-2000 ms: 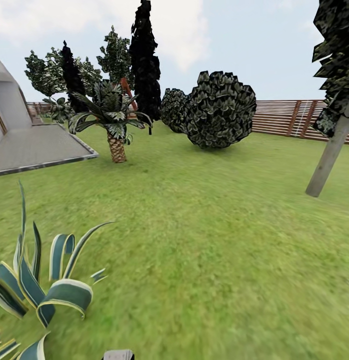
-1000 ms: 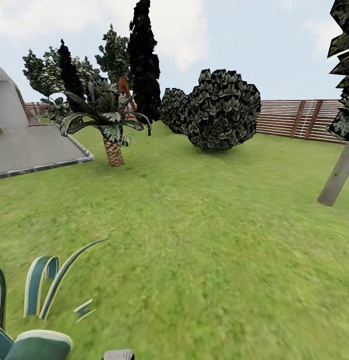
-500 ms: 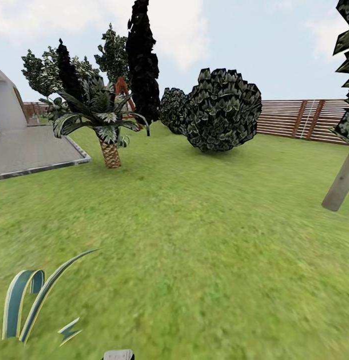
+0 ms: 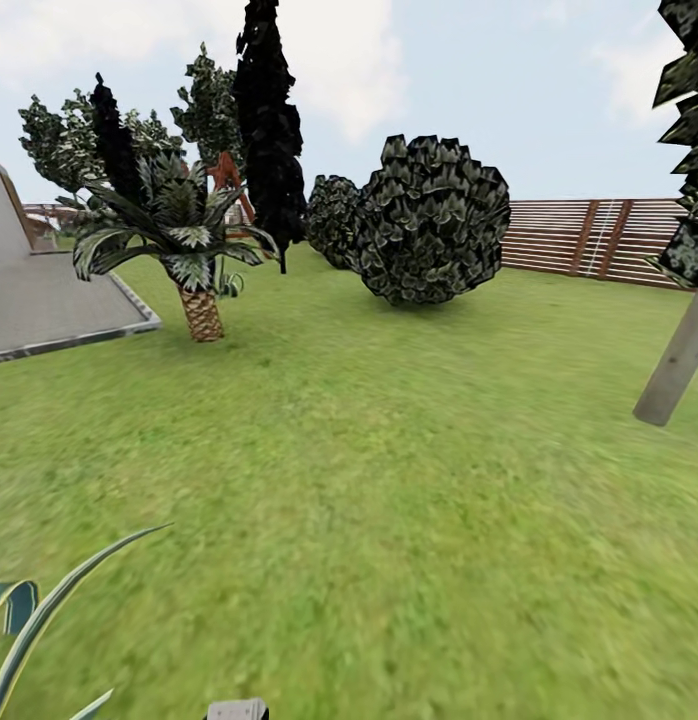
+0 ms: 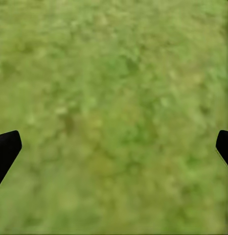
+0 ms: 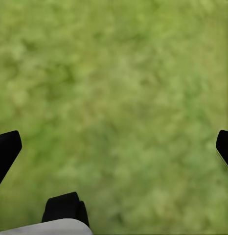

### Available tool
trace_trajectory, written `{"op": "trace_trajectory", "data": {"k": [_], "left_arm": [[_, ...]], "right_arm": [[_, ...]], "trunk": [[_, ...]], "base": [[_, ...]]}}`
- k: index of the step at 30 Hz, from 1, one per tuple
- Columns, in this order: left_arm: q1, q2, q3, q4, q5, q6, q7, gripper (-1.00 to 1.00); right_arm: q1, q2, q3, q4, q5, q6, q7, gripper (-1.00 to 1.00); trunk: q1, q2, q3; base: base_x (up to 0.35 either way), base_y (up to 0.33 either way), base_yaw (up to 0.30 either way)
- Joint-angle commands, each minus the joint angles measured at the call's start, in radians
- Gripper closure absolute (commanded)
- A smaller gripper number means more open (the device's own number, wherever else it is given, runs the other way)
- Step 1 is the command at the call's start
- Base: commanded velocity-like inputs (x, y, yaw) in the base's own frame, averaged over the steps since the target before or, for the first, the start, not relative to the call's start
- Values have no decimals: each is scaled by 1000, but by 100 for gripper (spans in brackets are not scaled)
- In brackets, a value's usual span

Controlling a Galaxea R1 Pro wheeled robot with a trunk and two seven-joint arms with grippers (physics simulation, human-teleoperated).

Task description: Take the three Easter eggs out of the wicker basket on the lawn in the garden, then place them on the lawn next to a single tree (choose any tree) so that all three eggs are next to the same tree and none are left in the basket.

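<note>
The lawn [image 4: 389, 480] stretches ahead as mottled green grass. A tree [image 4: 673, 372] with a straight pale grey-tan trunk stands at the far right, its dark leaves above. The Easter eggs and the wicker basket are out of view. My left gripper [image 5: 114, 152] is open over bare grass, its black fingertips [image 5: 6, 149] at the picture's edges with nothing between them. My right gripper [image 6: 114, 152] is open too, over grass [image 6: 124, 98], holding nothing.
A short scaly-trunked palm [image 4: 199, 310] stands at the left beside a grey paved patio [image 4: 49, 305]. Round dark bushes [image 4: 429, 225] and a tall dark cypress [image 4: 264, 120] lie ahead. A wooden slat fence [image 4: 589, 240] closes the back right. Striped agave leaves [image 4: 39, 620] poke in near left.
The whole view has shifted: the camera moved forward and turned slightly right. The agave has slid down and left nearly out of the picture, and the palm has drifted left.
</note>
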Motion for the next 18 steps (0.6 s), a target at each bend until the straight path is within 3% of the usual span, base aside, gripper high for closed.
{"op": "trace_trajectory", "data": {"k": [1, 18], "left_arm": [[0, 0, 1, 0, 1, -3, 1, -100], [0, 0, 1, 0, 1, -3, 1, -100]], "right_arm": [[-1, 0, -1, 1, 0, -4, 0, -100], [-1, 0, -1, 1, 1, -3, 0, -100]], "trunk": [[0, 0, -1], [0, 0, -1]], "base": [[302, -120, -9], [302, -120, -1]]}}
